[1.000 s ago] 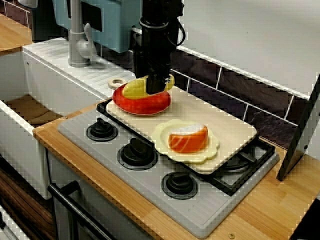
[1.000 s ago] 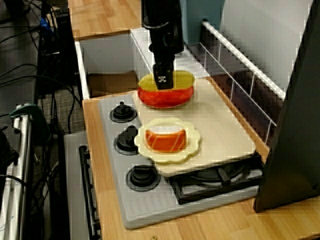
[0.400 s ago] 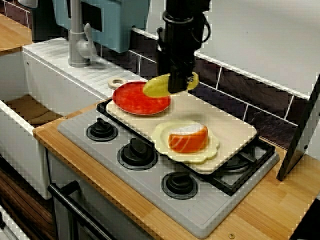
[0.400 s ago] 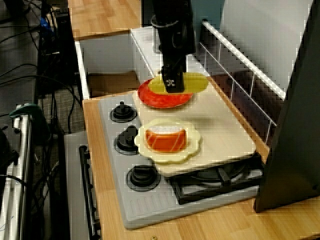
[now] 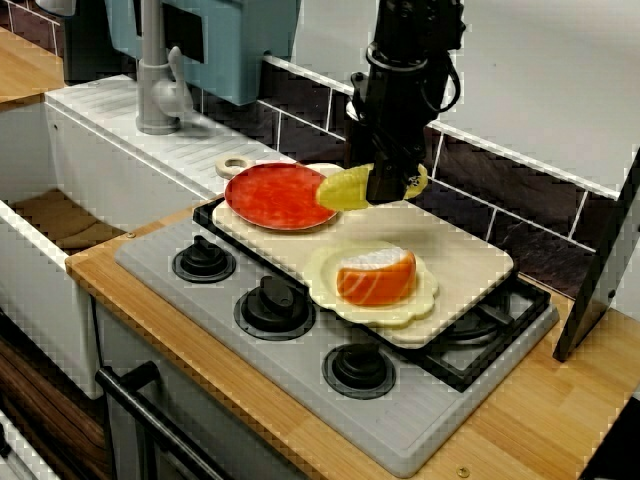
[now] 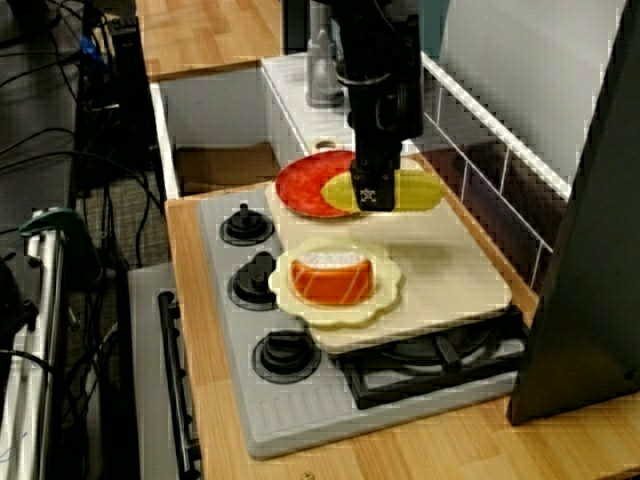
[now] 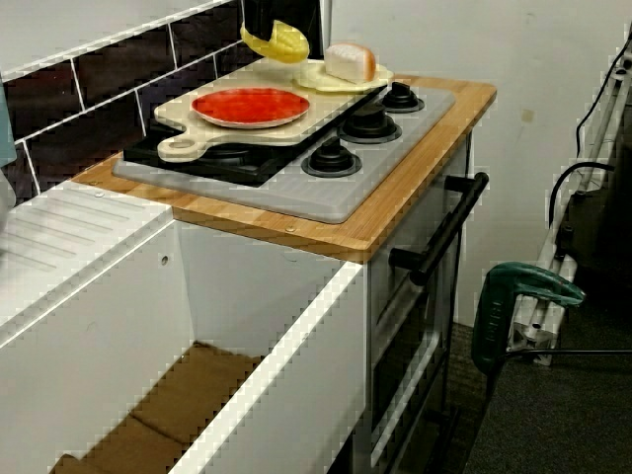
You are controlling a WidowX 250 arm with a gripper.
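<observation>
Gripper [image 5: 386, 186]: fingers clamped on a yellow piece [image 5: 344, 189], pinched near its middle, with both ends sticking out past the jaws in the view along the counter [image 6: 418, 189].

Change noted: a second ago the yellow piece was already held just above the red plate [image 5: 272, 195]. It has since been carried sideways toward the tiled wall. It now hangs above the cutting board [image 5: 465, 255], just off the plate's rim. No contact with plate or board is seen.

The red plate is left bare and appears unmoved on the board.

Judgement: the lift off the plate is complete. The piece is in mid-carry and has not been set down anywhere.

Nearby: a cream scalloped plate [image 5: 318, 268] bearing an orange-and-white sushi piece [image 5: 376, 277], near the front edge of the board, undisturbed. The board rests on the stove [image 5: 300, 380]. In the low view from the sink, the yellow piece [image 7: 279, 40] is seen well above the board.
</observation>
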